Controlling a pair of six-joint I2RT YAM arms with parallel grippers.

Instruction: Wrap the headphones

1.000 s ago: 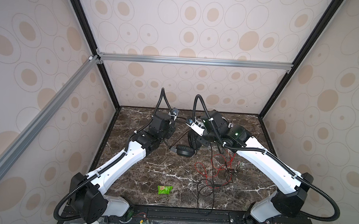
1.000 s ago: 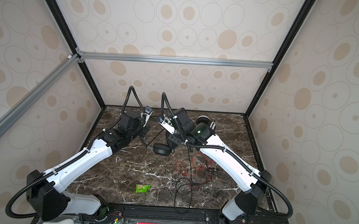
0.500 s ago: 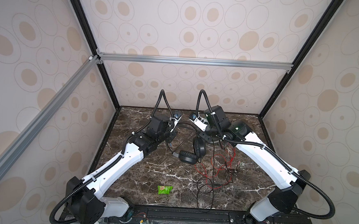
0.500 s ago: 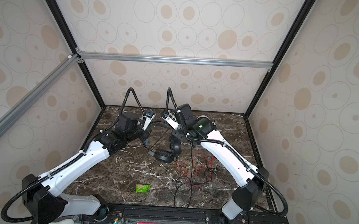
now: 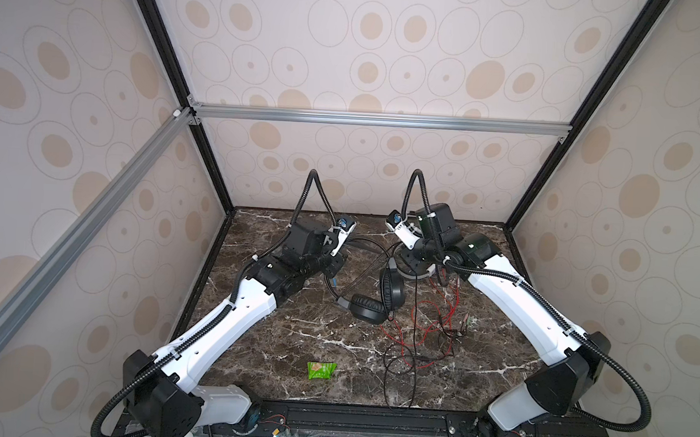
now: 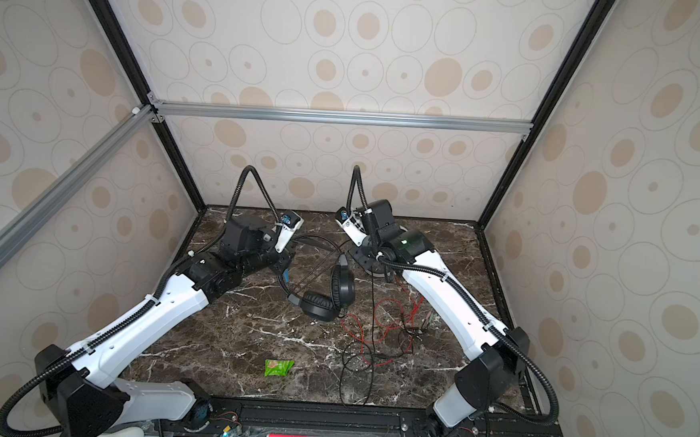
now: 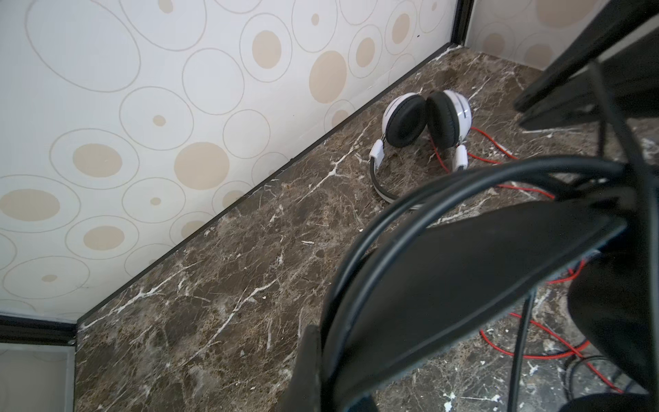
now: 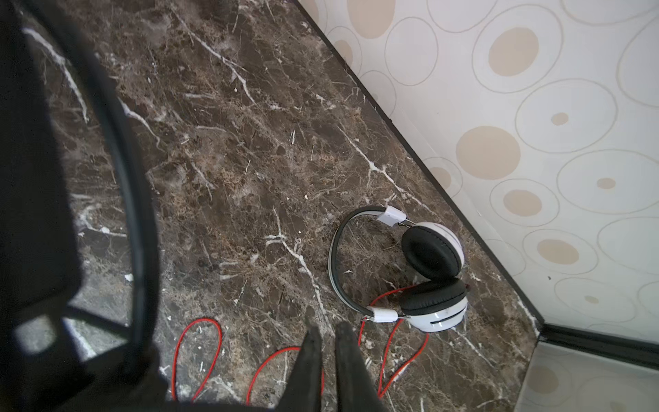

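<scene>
Clamping the left gripper [image 5: 335, 266] with jaws closed together on the headband of the black headset [image 5: 391, 290]. Holding the right gripper [image 8: 326, 326] with jaws a narrow gap apart, gripping nothing, fingertips pointing down at the marble tabletop [image 5: 274, 339] near the white headset [image 8: 433, 278] without touching it. Hanging both ear cups of the black headset above the tabletop near its middle, headband arching back to the left gripper. Lying flat by the back wall, toward the right corner: the white headset, black cushions side by side. Trailing forward over the tabletop in loose, tangled loops: the red cable [image 8: 200, 320] and the thin black cable [image 5: 414, 348]. Sitting well apart, near the front edge: a green packet [image 5: 321, 370].
</scene>
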